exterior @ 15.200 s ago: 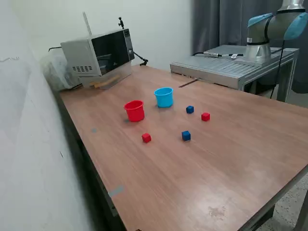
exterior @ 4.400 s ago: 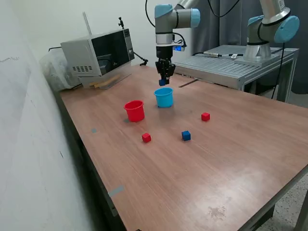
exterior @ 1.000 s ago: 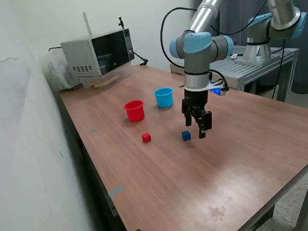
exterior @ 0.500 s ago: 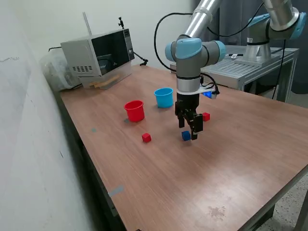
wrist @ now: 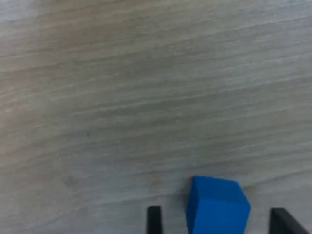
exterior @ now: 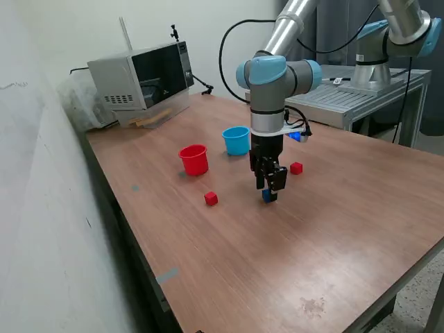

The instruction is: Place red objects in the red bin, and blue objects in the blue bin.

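A small dark blue cube (exterior: 267, 197) lies on the table, and my gripper (exterior: 268, 188) hangs low right over it. In the wrist view the blue cube (wrist: 217, 207) sits between my two black fingertips (wrist: 154, 220), with a gap on each side, so the gripper (wrist: 218, 222) is open. One red cube (exterior: 211, 199) lies toward the exterior view's left of it. Another red cube (exterior: 296, 168) lies behind the arm on the right. The red cup (exterior: 193, 159) and the light blue cup (exterior: 236, 140) stand upright farther back; only a bit of their insides shows.
A microwave (exterior: 142, 75) stands at the table's far left corner in the exterior view. A second arm's base (exterior: 374, 66) sits on a grey metal bench (exterior: 333, 94) behind the table. The wall runs along the exterior view's left.
The arm has swung toward the exterior view's left and come down over the blue cube. The blue cube it held above the light blue cup earlier no longer shows.
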